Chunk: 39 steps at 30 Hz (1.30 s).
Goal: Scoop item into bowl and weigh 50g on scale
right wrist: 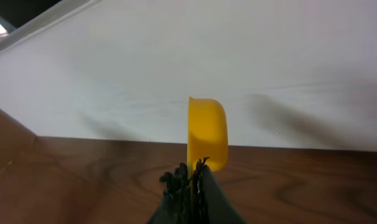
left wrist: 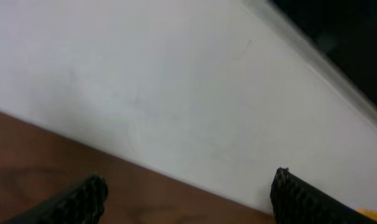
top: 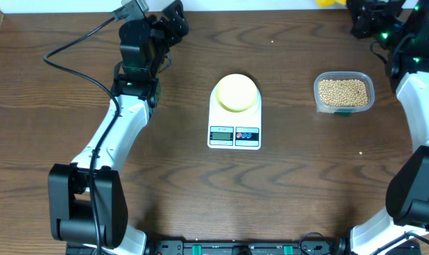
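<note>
The scale [top: 234, 117] sits mid-table [top: 172, 184]. Its long axis runs front to back, with the display and two buttons at the end nearer the robot and the round platform at the far end. I can't read the display from the overhead view. The bowl [top: 236, 93] is upright on that platform and covers most of it. It looks empty as far as I can tell.

The beans [top: 343, 92] are all in the clear tub [top: 318, 99], which is off to the robot's right of the scale, well apart from it and about level with the platform. The tub's long side runs left-right.

The right gripper [right wrist: 191, 180] is up past the scale's far right, by the table's back edge. It's clamped on the handle of the yellow scoop [right wrist: 207, 134]. The scoop's long axis lines up with the fingers. Its cup points straight away from the gripper toward the white wall [right wrist: 238, 56], is seen edge-on, and bulges to the right in the wrist view.

The left gripper [left wrist: 188, 193] is at the scale's far left, also near the back edge. Its fingers [left wrist: 83, 199] are spread wide with nothing between them, and it's aimed at the wall.
</note>
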Tool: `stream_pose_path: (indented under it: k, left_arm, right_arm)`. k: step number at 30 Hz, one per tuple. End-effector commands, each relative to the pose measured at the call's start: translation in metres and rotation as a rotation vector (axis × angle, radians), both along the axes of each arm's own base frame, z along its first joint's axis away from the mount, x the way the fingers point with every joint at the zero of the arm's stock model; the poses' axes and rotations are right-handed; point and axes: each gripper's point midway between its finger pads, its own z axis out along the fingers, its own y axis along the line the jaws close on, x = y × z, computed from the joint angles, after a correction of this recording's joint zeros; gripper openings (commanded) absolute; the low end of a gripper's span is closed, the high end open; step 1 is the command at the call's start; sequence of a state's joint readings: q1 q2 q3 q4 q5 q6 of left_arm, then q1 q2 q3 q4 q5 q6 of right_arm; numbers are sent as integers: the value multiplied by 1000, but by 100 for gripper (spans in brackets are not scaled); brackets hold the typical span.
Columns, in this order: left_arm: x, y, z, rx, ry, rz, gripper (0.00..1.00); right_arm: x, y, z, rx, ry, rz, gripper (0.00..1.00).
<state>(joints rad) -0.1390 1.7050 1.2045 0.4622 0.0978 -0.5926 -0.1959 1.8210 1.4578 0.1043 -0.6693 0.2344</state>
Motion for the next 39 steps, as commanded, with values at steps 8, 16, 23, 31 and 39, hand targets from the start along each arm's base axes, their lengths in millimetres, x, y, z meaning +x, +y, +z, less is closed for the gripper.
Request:
stream_pose_path:
  k: [8,16,23,31,39]
  left_arm:
    - [-6,-4,-16,70,73,-25,86]
    - [-11,-12,-30,211,103,-81,86]
    - [-27,-10,-71,246,279,-103,86]
    - [-30,-9,-78,250,309,-107,86]
    - [-48,-56,-70,344,217,-424,86]
  right_arm:
    - [-4,-17,10,34,-8,4,1]
    - [-6,-19,10,39,-7,17,1]
    - [-9,-12,9,76,18,43,1]
    - [-5,-6,6,63,28,16,1]
    - [-3,-8,7,40,12,3,1]
